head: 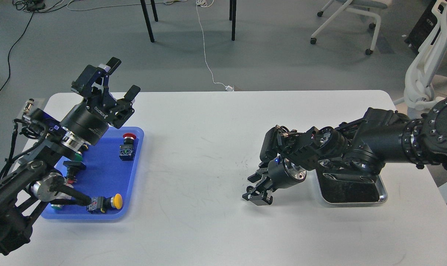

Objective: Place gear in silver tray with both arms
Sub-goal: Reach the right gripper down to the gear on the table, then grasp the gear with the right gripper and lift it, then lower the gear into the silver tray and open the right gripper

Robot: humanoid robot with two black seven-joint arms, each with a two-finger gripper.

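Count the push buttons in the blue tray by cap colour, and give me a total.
Red-capped button: 1
Yellow-capped button: 1
Green-capped buttons: 2, both partly hidden
Partly hidden button with a bit of red showing: 1
Total: at least 5

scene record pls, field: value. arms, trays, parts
left gripper: open, empty, raised over the far end of the blue tray
right gripper: low over bare table, left of the silver tray; open or shut unclear
silver tray: partly under the right arm, visible part holds nothing
blue tray parts: red-capped button, yellow-capped button, others partly hidden by the left arm
gear: none identifiable
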